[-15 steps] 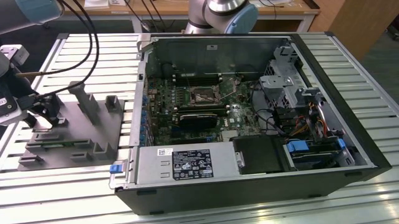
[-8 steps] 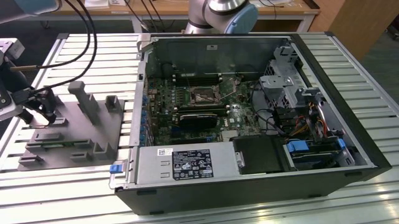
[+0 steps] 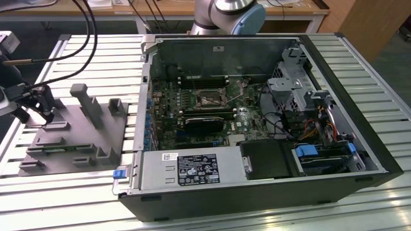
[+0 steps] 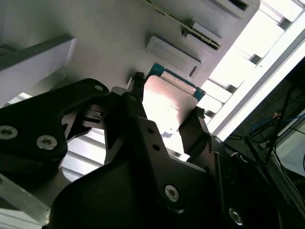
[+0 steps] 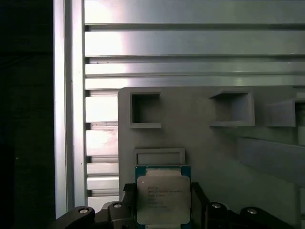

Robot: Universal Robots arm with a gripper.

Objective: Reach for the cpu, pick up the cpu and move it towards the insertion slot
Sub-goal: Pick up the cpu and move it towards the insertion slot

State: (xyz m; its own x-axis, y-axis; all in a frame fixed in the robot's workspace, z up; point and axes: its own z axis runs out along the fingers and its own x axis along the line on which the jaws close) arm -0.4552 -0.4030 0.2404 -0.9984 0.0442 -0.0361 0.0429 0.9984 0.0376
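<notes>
Already the gripper, at the exterior view's left edge, has its two fingers clamped on opposite sides of the cpu, just over the grey tray. Reach and grasp look done. The carry is not, since the insertion slot sits well apart at that frame's centre. One cpu, one tray, one slot.

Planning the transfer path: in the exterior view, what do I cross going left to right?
gripper, closed on the cpu → grey tray's tall post → insertion slot → silver drive cage
</notes>
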